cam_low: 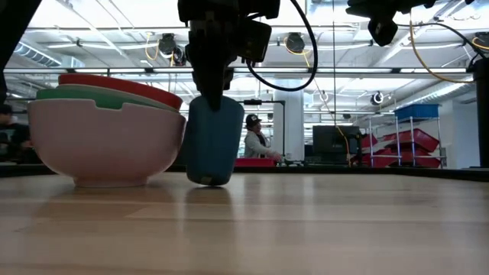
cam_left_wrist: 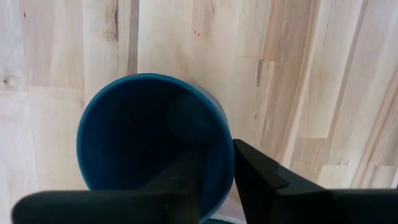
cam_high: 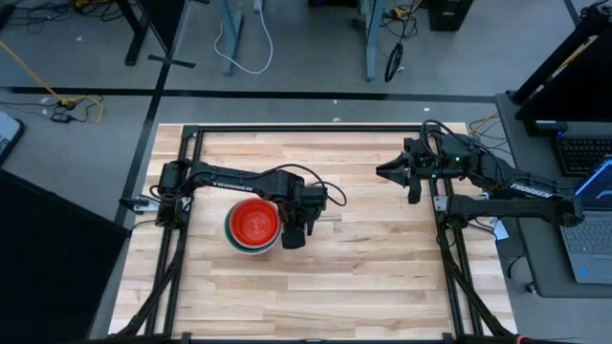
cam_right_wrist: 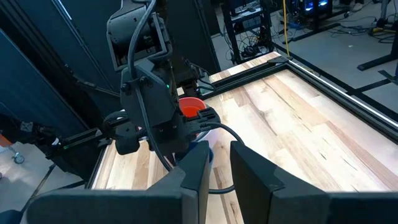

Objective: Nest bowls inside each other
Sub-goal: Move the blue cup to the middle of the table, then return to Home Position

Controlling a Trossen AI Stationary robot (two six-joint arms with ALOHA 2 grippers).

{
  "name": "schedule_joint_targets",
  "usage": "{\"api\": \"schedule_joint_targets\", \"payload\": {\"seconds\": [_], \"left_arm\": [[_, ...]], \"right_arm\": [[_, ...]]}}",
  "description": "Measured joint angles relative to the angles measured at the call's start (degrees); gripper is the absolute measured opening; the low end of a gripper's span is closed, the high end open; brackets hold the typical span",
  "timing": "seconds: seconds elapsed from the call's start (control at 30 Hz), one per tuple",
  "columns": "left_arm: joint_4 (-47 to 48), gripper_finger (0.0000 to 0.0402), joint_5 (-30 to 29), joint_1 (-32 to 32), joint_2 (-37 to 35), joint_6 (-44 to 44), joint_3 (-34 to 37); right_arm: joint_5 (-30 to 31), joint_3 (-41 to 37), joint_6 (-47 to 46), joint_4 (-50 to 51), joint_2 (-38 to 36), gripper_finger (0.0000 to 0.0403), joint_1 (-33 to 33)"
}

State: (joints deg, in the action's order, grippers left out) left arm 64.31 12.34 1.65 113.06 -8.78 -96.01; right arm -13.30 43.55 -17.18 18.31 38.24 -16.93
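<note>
A red bowl (cam_high: 255, 221) sits nested in a green bowl (cam_low: 92, 96), which sits in a white bowl (cam_low: 103, 145). The stack stands on the wooden table left of centre. Close to its right side a dark blue cup (cam_low: 212, 141) stands on its base on the table, mouth up. My left gripper (cam_left_wrist: 219, 155) points down over the cup (cam_left_wrist: 137, 137), one finger inside it and one outside, with the jaws a little apart. My right gripper (cam_right_wrist: 219, 155) hangs open and bare above the table's far right part (cam_high: 392, 172). My left gripper comes from above and straddles the blue cup's wall at its rim (cam_left_wrist: 227, 142), on the near side. One finger is inside the cup and the other outside. Whether either finger touches the wall I cannot tell. The cup's base rests on the table.
A black frame (cam_high: 287, 129) runs around the tabletop. Bare wood lies in the middle, along the near edge and to the right of the cup. A laptop (cam_high: 588, 215) stands off the table at the right. A person (cam_low: 254, 141) sits in the room behind.
</note>
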Motion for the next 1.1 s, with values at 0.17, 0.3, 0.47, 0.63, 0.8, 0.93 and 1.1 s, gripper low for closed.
{"api": "schedule_joint_targets", "payload": {"seconds": [0.17,0.3,0.47,0.63,0.8,0.93,1.1], "left_arm": [[0.0,0.0073,1.5,0.0,0.0,-1.3,0.0],[0.0,0.0073,4.2,0.0,0.0,-1.6,0.0],[0.1,0.0073,5.4,0.0,0.0,-2.6,0.0],[0.2,0.0073,5.6,0.0,0.0,-2.9,0.0],[0.4,0.0073,6.6,0.0,-0.4,-3.0,0.0],[1.2,0.0073,7.3,-0.3,-1.2,-3.0,-0.4],[0.9,0.0073,7.5,-0.4,-1.3,-3.0,-2.6]], "right_arm": [[0.0,0.0,0.1,0.0,0.0,0.005,0.0],[0.0,0.0,0.1,0.0,0.0,0.005,0.0],[0.0,0.0,0.4,0.0,0.0,0.005,0.0],[0.0,0.0,0.5,0.0,0.0,0.005,0.0],[0.0,0.0,0.6,0.0,0.0,0.005,0.0],[0.0,0.0,0.9,0.1,0.0,0.005,0.0],[0.0,0.0,1.4,0.0,0.0,0.005,0.0]]}}
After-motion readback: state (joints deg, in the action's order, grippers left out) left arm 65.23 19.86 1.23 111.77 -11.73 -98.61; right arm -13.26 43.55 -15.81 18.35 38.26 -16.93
